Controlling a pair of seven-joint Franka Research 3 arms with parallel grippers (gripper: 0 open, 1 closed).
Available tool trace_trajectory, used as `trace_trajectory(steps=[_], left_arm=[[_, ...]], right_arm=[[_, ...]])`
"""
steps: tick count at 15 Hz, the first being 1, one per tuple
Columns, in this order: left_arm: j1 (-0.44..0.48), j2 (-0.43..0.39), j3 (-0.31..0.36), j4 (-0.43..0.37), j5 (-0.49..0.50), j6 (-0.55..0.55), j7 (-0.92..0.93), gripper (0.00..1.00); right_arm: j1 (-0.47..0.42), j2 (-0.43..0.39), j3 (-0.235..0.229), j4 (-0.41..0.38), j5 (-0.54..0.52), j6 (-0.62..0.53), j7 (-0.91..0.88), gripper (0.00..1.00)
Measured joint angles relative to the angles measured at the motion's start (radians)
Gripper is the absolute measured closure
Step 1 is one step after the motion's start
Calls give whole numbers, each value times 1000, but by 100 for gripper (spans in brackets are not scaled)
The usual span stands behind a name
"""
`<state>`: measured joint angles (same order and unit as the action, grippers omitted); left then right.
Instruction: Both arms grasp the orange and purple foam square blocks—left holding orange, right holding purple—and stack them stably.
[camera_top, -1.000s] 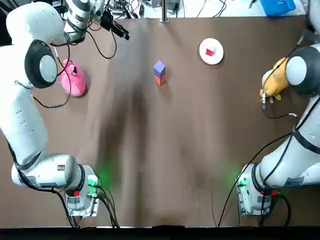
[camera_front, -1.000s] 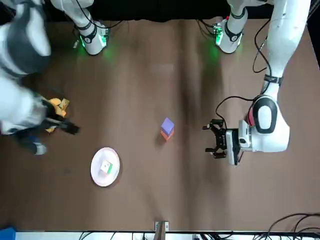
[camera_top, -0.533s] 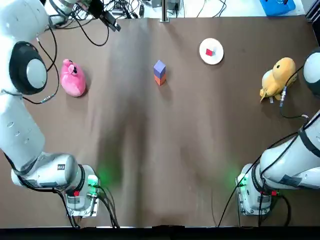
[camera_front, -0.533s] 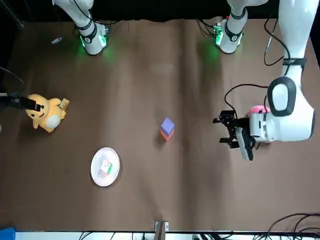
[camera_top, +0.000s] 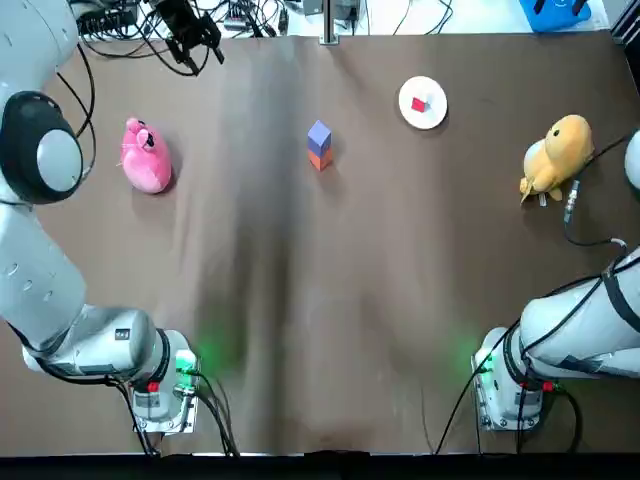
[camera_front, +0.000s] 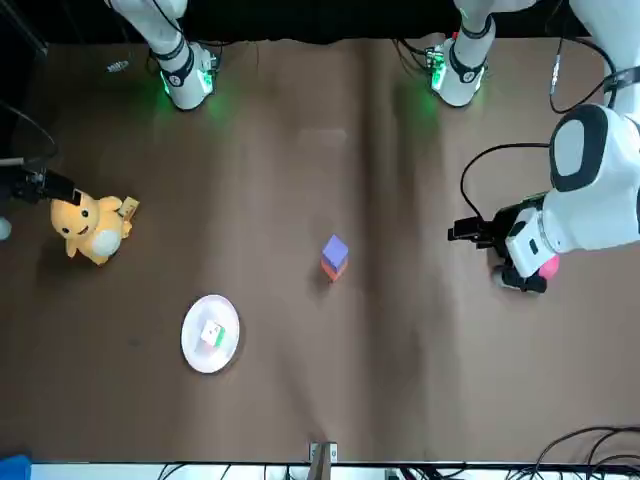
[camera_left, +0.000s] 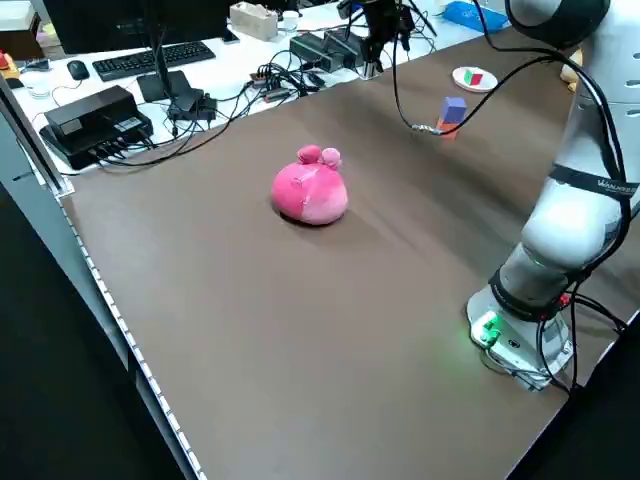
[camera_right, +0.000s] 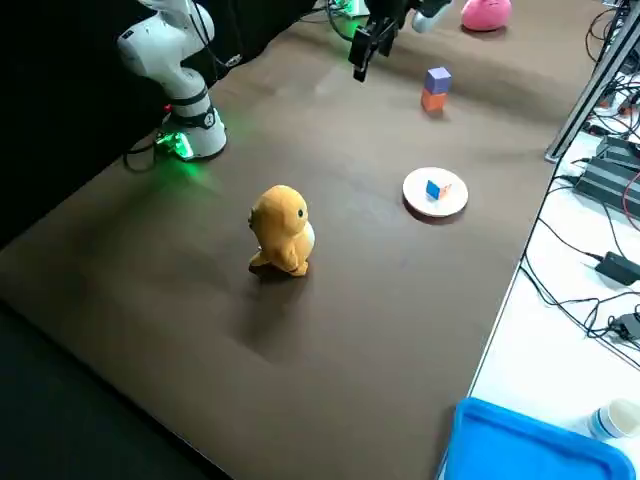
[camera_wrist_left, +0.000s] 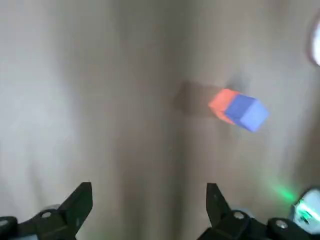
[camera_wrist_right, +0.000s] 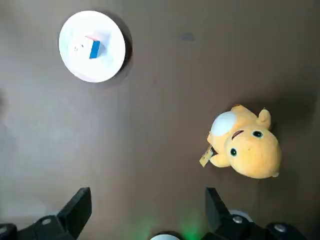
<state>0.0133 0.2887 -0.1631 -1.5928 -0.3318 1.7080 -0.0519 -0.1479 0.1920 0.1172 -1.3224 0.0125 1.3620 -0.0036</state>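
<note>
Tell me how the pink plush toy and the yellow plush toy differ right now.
The pink plush toy sits on the robot's left side of the table; the yellow plush toy sits on its right. The pink plush toy is a low, rounded lump; the yellow plush toy stands upright and taller, with a pale belly. Both rest on the brown table, well apart from the stacked blocks.

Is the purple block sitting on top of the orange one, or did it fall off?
On top. The purple block rests on the orange block, and the little stack stands upright with nothing holding it.
</note>
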Motion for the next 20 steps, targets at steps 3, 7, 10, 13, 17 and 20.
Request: trace_trajectory(steps=[3, 7, 10, 13, 17, 20], left_arm=[[-9, -49, -10, -4, 160, -53, -68, 0], [-19, -205, -57, -14, 384, -123, -88, 0], [-18, -299, -66, -1, 419, -129, -90, 0], [-13, -327, -65, 12, 419, -132, -89, 0], [-13, -305, -65, 12, 419, -132, -91, 0], [-13, -297, -65, 12, 419, -132, -91, 0]], right_arm=[[1, -61, -17, -94, 0, 64, -9, 0], [219, -97, -243, -143, 0, 86, -14, 0], [347, -98, -372, -143, 0, 86, -15, 0], [356, -98, -384, -144, 0, 79, -16, 0], [358, -98, -388, -145, 0, 77, -18, 0], [315, -98, -358, -146, 0, 77, -19, 0]])
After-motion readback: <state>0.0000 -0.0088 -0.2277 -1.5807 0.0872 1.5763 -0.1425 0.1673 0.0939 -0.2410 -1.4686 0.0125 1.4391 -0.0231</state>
